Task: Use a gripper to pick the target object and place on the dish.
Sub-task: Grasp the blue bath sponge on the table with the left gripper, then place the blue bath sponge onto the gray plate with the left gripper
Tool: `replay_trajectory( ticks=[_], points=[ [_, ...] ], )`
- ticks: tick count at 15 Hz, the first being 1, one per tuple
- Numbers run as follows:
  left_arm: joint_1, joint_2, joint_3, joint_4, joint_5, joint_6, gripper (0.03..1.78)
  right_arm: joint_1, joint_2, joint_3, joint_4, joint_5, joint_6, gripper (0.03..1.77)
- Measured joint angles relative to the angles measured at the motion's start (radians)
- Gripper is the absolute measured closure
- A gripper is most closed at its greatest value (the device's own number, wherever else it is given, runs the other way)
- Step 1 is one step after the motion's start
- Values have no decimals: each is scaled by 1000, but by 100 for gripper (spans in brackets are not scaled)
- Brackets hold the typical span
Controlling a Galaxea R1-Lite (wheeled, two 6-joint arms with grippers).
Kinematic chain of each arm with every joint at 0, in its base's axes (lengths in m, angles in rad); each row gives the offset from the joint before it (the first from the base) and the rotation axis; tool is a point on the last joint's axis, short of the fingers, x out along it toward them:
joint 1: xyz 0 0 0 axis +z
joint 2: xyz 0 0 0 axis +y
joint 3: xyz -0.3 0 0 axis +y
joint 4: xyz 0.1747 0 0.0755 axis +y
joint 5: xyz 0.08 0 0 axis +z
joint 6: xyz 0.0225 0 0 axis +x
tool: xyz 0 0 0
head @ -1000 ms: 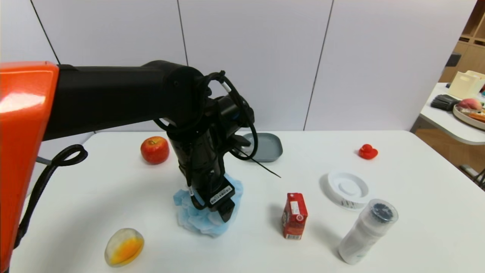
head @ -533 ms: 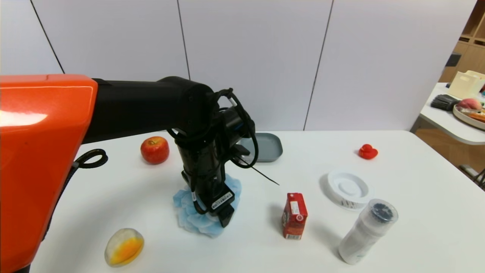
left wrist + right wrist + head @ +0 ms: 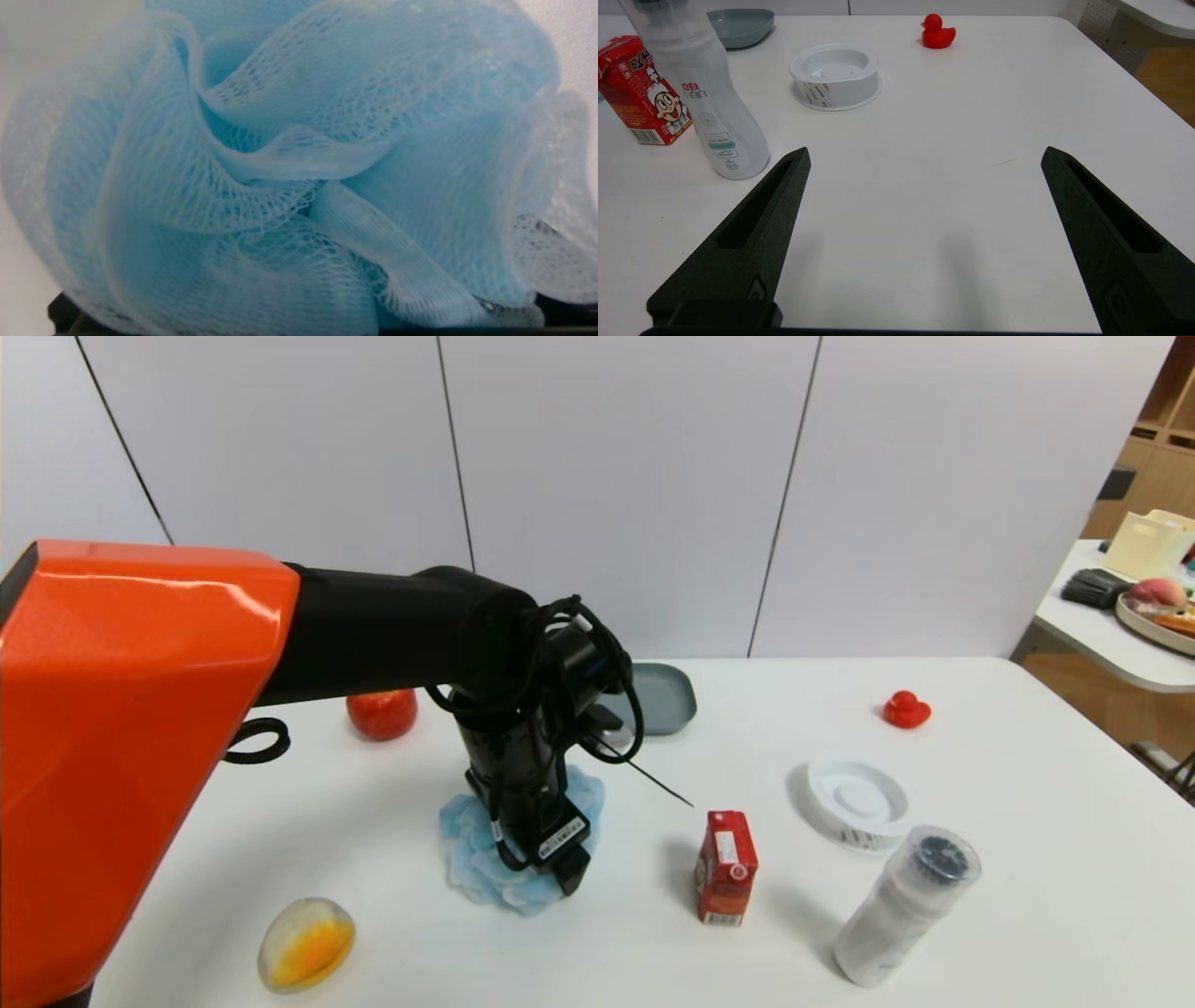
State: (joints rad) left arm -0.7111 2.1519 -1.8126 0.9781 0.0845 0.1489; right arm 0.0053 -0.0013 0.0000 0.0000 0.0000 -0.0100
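Here the left pincer (image 3: 551,859), a black robot hand with a white label on a black and orange arm, points down into the fluffy light blue ruffled mesh pouf (image 3: 485,859), which rests on the white bench (image 3: 1027,756) near its front centre. In the head view the pincer body covers the middle of the pouf, so whether its fingers are wide or narrow cannot be told. The left wrist view shows what the head view hides: mesh folds of the pouf (image 3: 299,168) fill nearly the whole field, very close to the camera.

The small grey-blue rounded-square plate (image 3: 667,700) sits farther back, well apart from the pouf, partly behind the arm.

The right pincer (image 3: 924,196) appears only in the right wrist view, hovering over bare bench with its pointed black fingers (image 3: 752,238) spread wide and nothing between them. That view also shows the plate (image 3: 740,25) far off.
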Motion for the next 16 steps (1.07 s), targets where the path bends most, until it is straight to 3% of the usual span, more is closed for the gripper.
replay_trajectory(
  ticks=[5, 9, 11, 13, 16],
  points=[
    [0, -9, 18, 2, 1, -2, 12, 0, 0, 0, 0, 0, 0, 9],
    [0, -19, 15, -1, -1, -1, 69, 0, 0, 0, 0, 0, 0, 9],
    [0, -26, 18, 2, -1, -1, 88, 0, 0, 0, 0, 0, 0, 9],
    [0, -38, 20, 3, -2, -4, 100, 0, 0, 0, 0, 0, 0, 9],
    [3, -77, 24, 2, 3, -34, 102, 0, 0, 0, 0, 0, 0, 9]
  ],
)
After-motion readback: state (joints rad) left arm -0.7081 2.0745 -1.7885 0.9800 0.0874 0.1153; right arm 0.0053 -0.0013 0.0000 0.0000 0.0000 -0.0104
